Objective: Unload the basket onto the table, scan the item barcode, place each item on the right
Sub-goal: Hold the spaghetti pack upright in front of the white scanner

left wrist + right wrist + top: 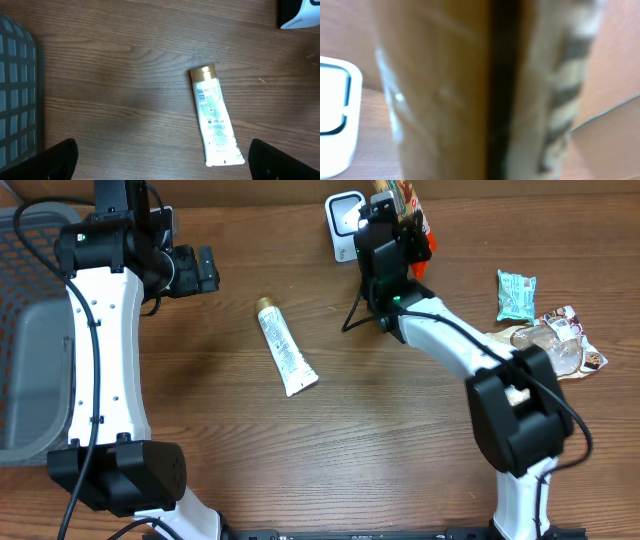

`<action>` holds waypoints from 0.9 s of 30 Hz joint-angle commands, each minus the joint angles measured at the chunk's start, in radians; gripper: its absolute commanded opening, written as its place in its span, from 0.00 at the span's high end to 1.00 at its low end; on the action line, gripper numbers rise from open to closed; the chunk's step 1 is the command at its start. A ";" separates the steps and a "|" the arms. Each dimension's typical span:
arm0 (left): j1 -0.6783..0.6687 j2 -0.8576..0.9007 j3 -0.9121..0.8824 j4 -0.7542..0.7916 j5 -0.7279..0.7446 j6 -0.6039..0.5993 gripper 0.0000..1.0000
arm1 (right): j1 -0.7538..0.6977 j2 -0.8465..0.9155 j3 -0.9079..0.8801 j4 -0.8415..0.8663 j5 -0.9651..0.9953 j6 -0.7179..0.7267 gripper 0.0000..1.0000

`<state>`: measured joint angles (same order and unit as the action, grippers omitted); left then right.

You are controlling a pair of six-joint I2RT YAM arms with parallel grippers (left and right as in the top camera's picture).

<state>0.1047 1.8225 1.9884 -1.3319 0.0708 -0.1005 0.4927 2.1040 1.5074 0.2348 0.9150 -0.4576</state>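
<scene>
1. The right pincer point(398, 222) reaches to the far edge of the worktop point(400, 450) and is closed on a snack packet point(412, 205) printed in orange and brown.
2. The packet is just to the right of the white scanner point(345, 218), which stands at the far edge. Whether the two touch I cannot tell.
3. In the right wrist view the packet fills nearly the whole frame as a brown blur, with the scanner's white body at the left border. The print is too blurred to make out a barcode.
4. The left pincer point(208, 270) hangs over the far left part of the worktop, jaws spread wide with nothing between them. Its dark fingers point(57, 160) show in the bottom corners of the left wrist view.
5. A white tube point(287, 347) with a gold cap lies flat near the middle of the worktop, cap toward the far edge, well apart from both pincers.
6. A teal packet point(516, 295) and a clear wrapper point(560, 345) lie near the right edge, just beside each other.
7. A grey basket point(30, 300) sits at the left edge.
</scene>
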 commanded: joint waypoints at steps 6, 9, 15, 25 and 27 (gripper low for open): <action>-0.007 -0.004 0.011 0.000 0.000 0.015 0.00 | -0.019 0.141 0.054 0.212 0.070 -0.498 0.96; -0.007 -0.004 0.011 0.000 0.000 0.015 0.00 | -0.027 0.187 0.055 0.240 0.072 -0.521 0.96; -0.008 -0.004 0.011 0.000 0.000 0.015 0.00 | -0.058 0.248 0.055 0.355 0.124 -0.520 0.96; -0.008 -0.004 0.011 0.001 0.000 0.015 0.00 | -0.079 0.277 0.059 0.389 0.106 -0.524 0.96; -0.008 -0.004 0.011 0.001 0.000 0.016 0.00 | -0.077 0.277 0.059 0.389 0.089 -0.524 0.96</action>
<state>0.1047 1.8225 1.9884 -1.3319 0.0708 -0.1005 0.4072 2.4027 1.5082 0.5846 1.0088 -1.0111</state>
